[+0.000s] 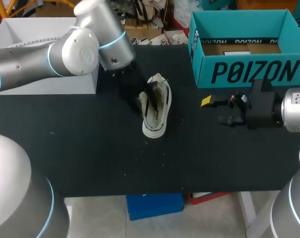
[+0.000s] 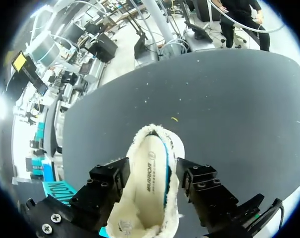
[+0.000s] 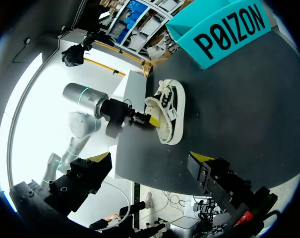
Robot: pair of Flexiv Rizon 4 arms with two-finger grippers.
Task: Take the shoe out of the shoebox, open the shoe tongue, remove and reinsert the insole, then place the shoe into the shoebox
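Note:
The shoe (image 1: 157,106), black and white with a fleecy lining, lies on the black table (image 1: 90,148) near its middle. My left gripper (image 1: 142,99) is at the shoe's left side. In the left wrist view its fingers (image 2: 107,181) stand wide apart on either side of the shoe's (image 2: 154,148) mouth, open, and the white insole (image 2: 150,173) shows inside. The teal shoebox (image 1: 244,69) stands at the back right with its top open. My right gripper (image 1: 211,102) hovers open and empty in front of the box, right of the shoe (image 3: 169,116).
A white box (image 1: 85,84) stands at the back left, partly behind my left arm. The table's front half is bare black surface. The shoebox's front wall (image 3: 229,29) lies close beyond my right gripper (image 3: 150,158).

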